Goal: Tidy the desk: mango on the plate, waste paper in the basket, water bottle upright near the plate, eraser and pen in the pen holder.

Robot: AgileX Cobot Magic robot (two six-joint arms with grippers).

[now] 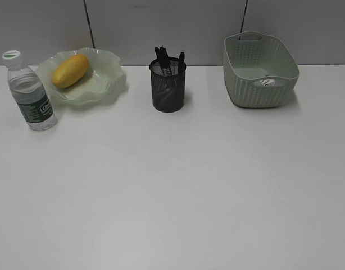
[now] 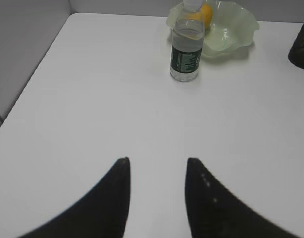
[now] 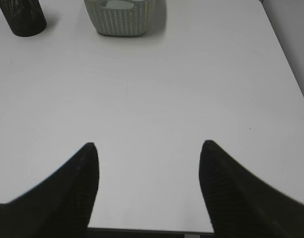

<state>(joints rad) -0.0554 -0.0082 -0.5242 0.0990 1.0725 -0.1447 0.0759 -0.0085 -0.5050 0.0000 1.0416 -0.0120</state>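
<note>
Black fingers of the left gripper (image 2: 157, 171) stand apart over bare white table (image 1: 172, 191), holding nothing; the right gripper (image 3: 148, 153) gapes wider, also empty. We see open surface ahead of both, the table's left edge running beside the left gripper. Farther out, the water bottle (image 2: 184, 44) stands upright just beside the plate (image 1: 108, 79), which carries the mango (image 1: 71, 70). The pen holder (image 1: 168, 87) holds dark pens (image 1: 169, 59) at centre. The basket (image 1: 261, 70) contains the waste paper (image 1: 268, 82).

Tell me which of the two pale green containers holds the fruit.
The wavy-rimmed plate at back left holds the mango; the perforated basket at right holds only a paper wad.
</note>
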